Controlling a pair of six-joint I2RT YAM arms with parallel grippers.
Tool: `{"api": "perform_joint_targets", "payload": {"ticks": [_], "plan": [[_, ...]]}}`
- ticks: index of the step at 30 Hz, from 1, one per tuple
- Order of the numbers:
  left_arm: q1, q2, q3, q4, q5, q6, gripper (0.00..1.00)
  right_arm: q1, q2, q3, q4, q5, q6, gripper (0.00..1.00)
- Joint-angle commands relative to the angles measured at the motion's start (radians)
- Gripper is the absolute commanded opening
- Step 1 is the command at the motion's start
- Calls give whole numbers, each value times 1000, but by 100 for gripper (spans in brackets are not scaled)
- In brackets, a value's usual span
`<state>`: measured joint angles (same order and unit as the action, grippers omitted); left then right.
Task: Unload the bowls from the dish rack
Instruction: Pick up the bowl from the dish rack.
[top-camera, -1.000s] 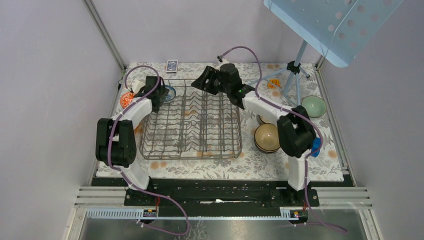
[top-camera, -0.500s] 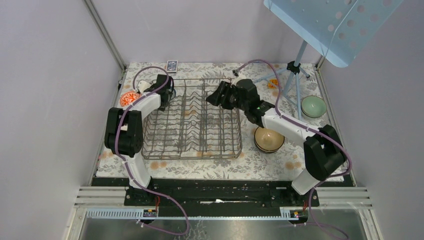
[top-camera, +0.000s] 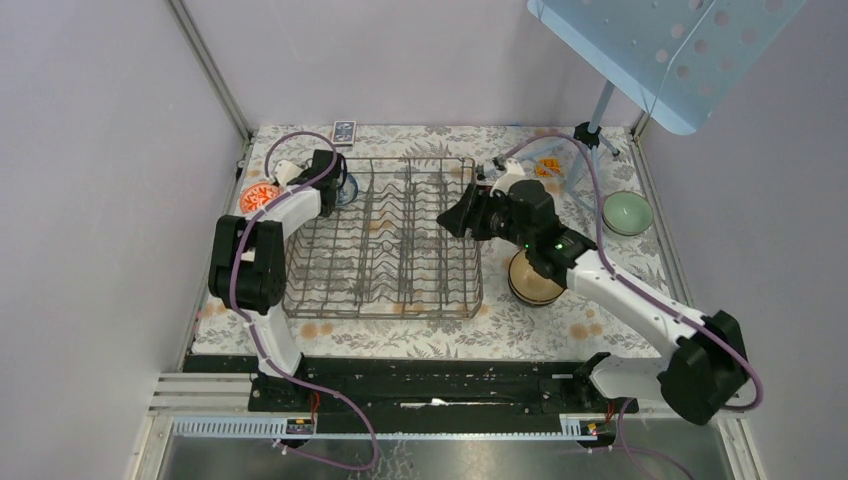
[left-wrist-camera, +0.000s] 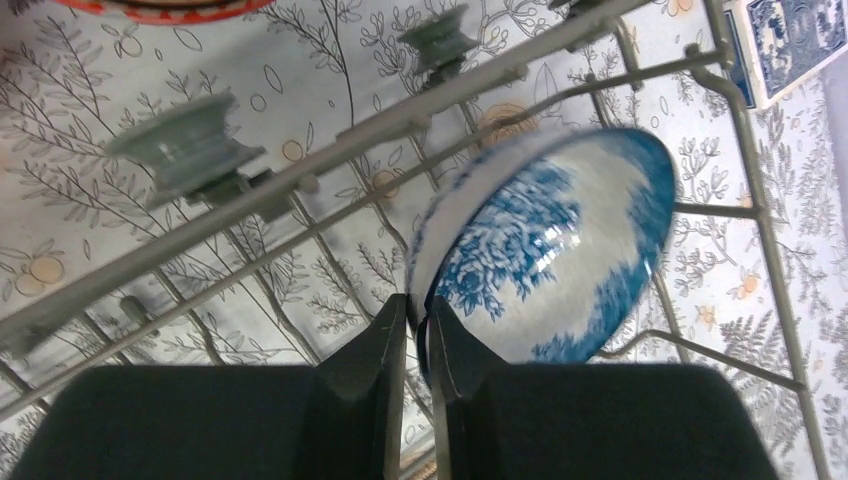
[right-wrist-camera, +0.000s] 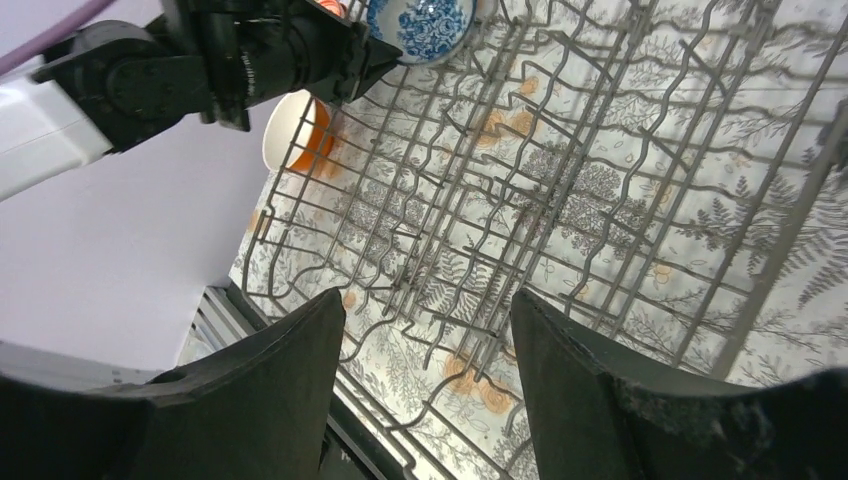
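2 arms reach over the dish rack (top-camera: 380, 245), a grey wire basket that sits in the middle of the flowered table (top-camera: 420, 335). The left gripper (left-wrist-camera: 415, 335) is at the rack's far left corner. Its 2 fingers (left-wrist-camera: 372, 345) are pressed together on the rim of a blue bowl (left-wrist-camera: 560, 250), with only the thin edge of the bowl between them. This blue and white bowl stands on edge, tilted, inside that corner of the rack among the wires.

The right gripper (right-wrist-camera: 430, 340) hangs above the right side of the rack, its jaws wide apart with nothing between them; only bare wires and tines show under it. From the top view it sits near the rack's right rim (top-camera: 448, 220).

Outside the rack, a stack of brown bowls (top-camera: 530, 288) rests just beside its right edge, partly under the right arm. 1 green bowl (top-camera: 627, 212) stands farther right, well apart from the rack. 1 orange bowl (top-camera: 258, 197) lies just beside the rack's far left corner, near the left arm.
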<state>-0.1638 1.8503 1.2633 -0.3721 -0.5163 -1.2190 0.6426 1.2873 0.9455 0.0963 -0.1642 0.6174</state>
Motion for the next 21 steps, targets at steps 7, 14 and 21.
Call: {"api": "perform_joint_targets", "payload": {"ticks": [7, 14, 21], "plan": [[-2, -55, -24, 71, -7, 41, 0, 8, -217, -53, -148, 77, -122, 71], [-1, -125, -24, 89, 42, 67, 0, 9, -265, -95, -150, 89, -113, 71], [-1, -230, -28, 101, 127, 114, 0, 9, -279, -106, -135, 75, -113, 72]]}}
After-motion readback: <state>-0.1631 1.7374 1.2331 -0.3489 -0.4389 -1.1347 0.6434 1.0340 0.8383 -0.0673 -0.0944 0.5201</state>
